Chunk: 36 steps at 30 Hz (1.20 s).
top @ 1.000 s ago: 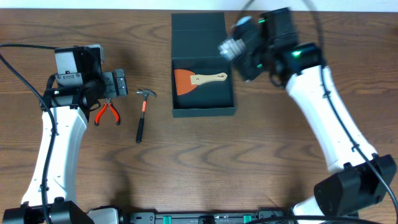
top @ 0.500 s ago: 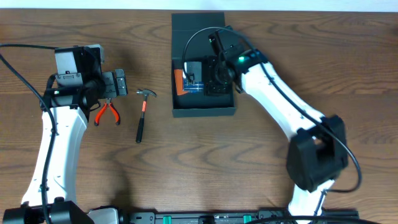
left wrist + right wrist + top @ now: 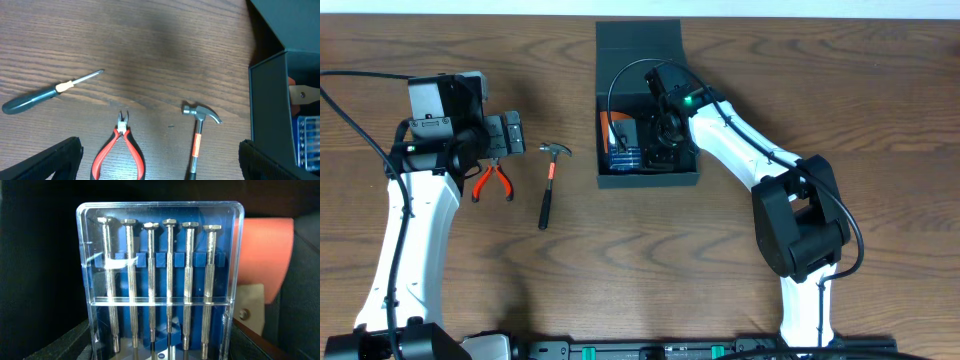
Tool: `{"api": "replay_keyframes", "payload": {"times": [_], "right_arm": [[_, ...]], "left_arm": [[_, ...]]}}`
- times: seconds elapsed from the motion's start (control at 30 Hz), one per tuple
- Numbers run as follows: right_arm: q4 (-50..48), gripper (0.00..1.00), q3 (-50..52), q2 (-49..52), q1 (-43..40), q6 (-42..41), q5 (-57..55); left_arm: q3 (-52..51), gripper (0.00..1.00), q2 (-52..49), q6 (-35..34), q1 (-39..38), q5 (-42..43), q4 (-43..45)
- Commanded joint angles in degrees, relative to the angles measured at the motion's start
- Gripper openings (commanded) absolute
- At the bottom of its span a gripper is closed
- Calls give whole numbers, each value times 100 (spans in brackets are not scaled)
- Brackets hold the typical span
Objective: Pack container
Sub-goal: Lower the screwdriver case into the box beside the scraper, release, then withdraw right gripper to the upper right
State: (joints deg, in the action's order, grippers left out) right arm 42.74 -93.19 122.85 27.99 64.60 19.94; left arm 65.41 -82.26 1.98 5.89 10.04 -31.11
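Matte square container (image 3: 648,181), right gripper (image 3: 160,347) inside pinching clear rigid screwdriver case (image 3: 160,280); left gripper (image 3: 160,162) fingers spread over wood-grain table (image 3: 150,45)

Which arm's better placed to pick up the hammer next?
Left. The left gripper hovers open beside the black-and-orange claw hammer; right gripper is inside the dark teal-black cardboard box, holding the clear plastic screwdriver case.

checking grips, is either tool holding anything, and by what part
Right tool holds the clear screwdriver case by its wrist-side end, inside the box; left tool holds nothing.
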Motion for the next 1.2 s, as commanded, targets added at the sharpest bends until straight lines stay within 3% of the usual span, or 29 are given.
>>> {"api": "replay_keyframes", "payload": {"times": [0.0,0.03,0.13,0.17,0.2,0.23,0.5,0.7,0.93,1.17], "right_arm": [[44,1,-2,7,61,61,407],[39,2,-2,7,61,61,407],[11,20,-2,4,61,2,282],[-20,33,-4,4,61,-103,175],[-59,89,-7,4,61,-227,44],[-76,99,-13,4,61,-328,-72],[-63,99,-52,-240,61,-892,-387],[-160,99,-55,-1005,-44,-1266,-413],[-562,99,-55,-2144,-879,-3930,-1589],[31,99,-17,-2181,-2376,-5515,-1606]], "left_arm": [[114,98,-37,81,-7,-68,-15],[114,98,-37,81,-7,-68,-15],[114,98,-37,81,-7,-68,-15],[114,98,-37,81,-7,-68,-15],[114,99,-37,81,-7,-68,-15],[114,99,-37,81,-7,-68,-15],[114,99,-37,81,-7,-68,-15],[114,98,-37,81,-7,-68,-15],[114,98,-37,81,-7,-68,-15],[114,98,-37,81,-7,-68,-15]]}}
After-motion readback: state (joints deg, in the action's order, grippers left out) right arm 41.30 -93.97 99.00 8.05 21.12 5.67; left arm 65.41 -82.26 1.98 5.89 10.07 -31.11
